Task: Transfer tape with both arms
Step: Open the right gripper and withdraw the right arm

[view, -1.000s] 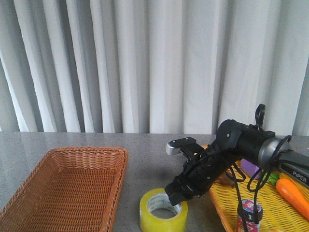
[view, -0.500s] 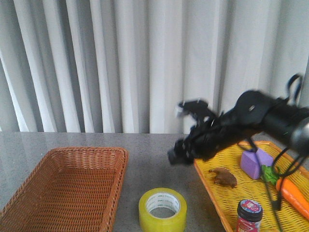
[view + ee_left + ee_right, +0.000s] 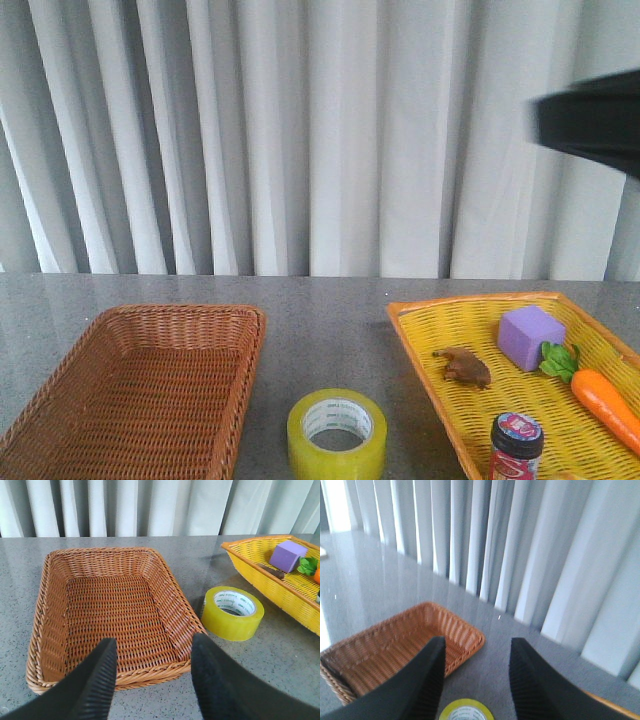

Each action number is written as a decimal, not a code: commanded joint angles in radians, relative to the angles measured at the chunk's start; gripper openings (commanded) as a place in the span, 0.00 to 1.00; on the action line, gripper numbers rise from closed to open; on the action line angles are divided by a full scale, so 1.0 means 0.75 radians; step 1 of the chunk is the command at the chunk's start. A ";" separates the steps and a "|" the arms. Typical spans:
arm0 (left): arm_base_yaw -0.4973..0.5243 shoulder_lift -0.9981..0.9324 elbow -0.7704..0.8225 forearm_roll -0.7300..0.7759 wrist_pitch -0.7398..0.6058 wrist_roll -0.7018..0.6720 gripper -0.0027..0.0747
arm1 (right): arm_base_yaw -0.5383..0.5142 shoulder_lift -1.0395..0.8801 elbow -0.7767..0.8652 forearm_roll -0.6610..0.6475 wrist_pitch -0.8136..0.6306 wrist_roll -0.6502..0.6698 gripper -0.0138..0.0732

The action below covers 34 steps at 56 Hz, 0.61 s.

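The tape (image 3: 337, 433), a yellow roll with a white core, lies flat on the grey table between the two baskets, with nothing touching it. My right arm (image 3: 592, 120) is a black blur high at the right edge of the front view. In its wrist view the right gripper (image 3: 476, 652) is open and empty, high above the tape (image 3: 466, 712). My left gripper (image 3: 152, 655) is also open and empty. It hovers short of the brown wicker basket (image 3: 50, 605), with the tape (image 3: 232, 612) off to one side of that basket.
The brown wicker basket (image 3: 60, 400) is empty at the left. The yellow tray (image 3: 425, 340) at the right holds a purple block (image 3: 530, 337), a carrot (image 3: 605, 400), a small brown toy (image 3: 463, 366) and a dark-lidded jar (image 3: 517, 440). White curtains hang behind the table.
My right arm was down at the tape, then rose up and to the right, out to the frame's edge. The tape stayed on the table.
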 commanded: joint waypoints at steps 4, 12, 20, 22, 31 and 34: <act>0.003 0.014 -0.043 -0.027 -0.079 -0.001 0.48 | -0.008 -0.489 0.484 -0.027 -0.326 -0.024 0.38; 0.003 0.014 -0.043 -0.027 -0.079 -0.001 0.48 | -0.008 -0.975 0.927 -0.170 -0.474 0.060 0.22; 0.003 0.019 -0.043 -0.027 -0.090 0.001 0.48 | -0.008 -1.359 1.180 -0.447 -0.417 0.420 0.15; 0.003 0.027 -0.043 -0.029 -0.092 0.001 0.48 | -0.009 -1.401 1.213 -0.547 -0.373 0.500 0.15; -0.012 0.083 -0.043 -0.176 -0.085 0.156 0.47 | -0.004 -1.359 1.211 -0.828 -0.155 0.595 0.15; -0.023 0.119 -0.045 -0.278 -0.094 0.294 0.46 | -0.004 -1.355 1.211 -0.880 -0.171 0.605 0.15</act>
